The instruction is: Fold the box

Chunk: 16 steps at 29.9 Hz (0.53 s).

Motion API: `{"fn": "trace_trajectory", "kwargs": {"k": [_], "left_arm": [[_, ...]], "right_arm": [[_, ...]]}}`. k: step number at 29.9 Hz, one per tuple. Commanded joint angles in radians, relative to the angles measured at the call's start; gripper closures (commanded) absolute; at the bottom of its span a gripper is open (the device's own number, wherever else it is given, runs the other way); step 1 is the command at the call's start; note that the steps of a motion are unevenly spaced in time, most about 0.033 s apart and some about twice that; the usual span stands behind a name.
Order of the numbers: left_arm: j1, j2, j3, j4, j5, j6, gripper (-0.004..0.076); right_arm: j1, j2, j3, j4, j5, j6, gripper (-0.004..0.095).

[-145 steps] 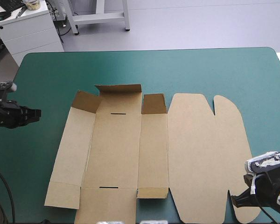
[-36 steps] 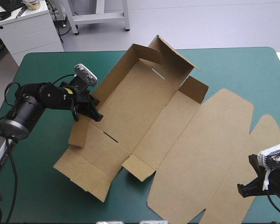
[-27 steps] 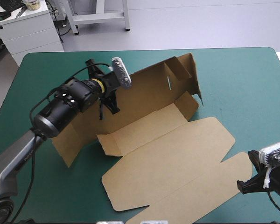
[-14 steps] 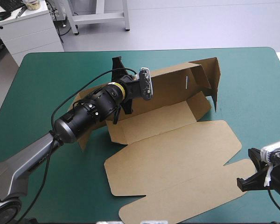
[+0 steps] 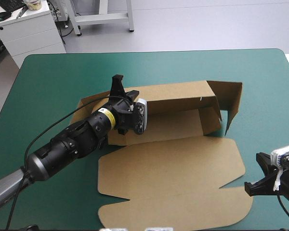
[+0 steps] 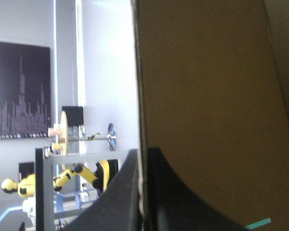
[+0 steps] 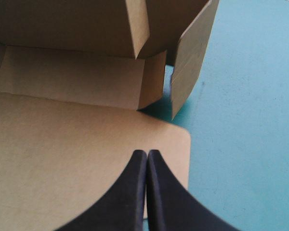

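The fingers (image 6: pixel 183 202) of the left gripper (image 6: pixel 142 150) pinch the raised long wall (image 5: pixel 176 95) of the box (image 5: pixel 173 159) — the board's edge runs straight up between them. The fingers (image 7: pixel 127 192) of the right gripper (image 7: pixel 147 152) are pressed together into one point, over the lid (image 5: pixel 183 192) near its right edge. The teal-green tabletop (image 5: pixel 58 72) carries the brown box about its middle, reaching toward the right. The lid lies flat toward the near edge; the floor panel (image 5: pixel 168 124) lies beyond it, with the long wall upright on its far side — an end flap (image 5: pixel 233 103) stands at the right end.
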Motion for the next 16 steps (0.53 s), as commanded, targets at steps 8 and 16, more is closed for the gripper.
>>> {"fn": "trace_trajectory", "kwargs": {"k": [8, 16], "left_arm": [[-0.009, -0.106, 0.073, 0.094, -0.126, -0.009, 0.0734], [-0.002, -0.090, 0.134, 0.120, -0.140, -0.009, 0.0734]], "right_arm": [[-0.006, 0.008, -0.035, 0.044, -0.069, 0.008, 0.0928], [-0.006, 0.011, -0.035, 0.043, -0.101, 0.033, 0.0927]]}}
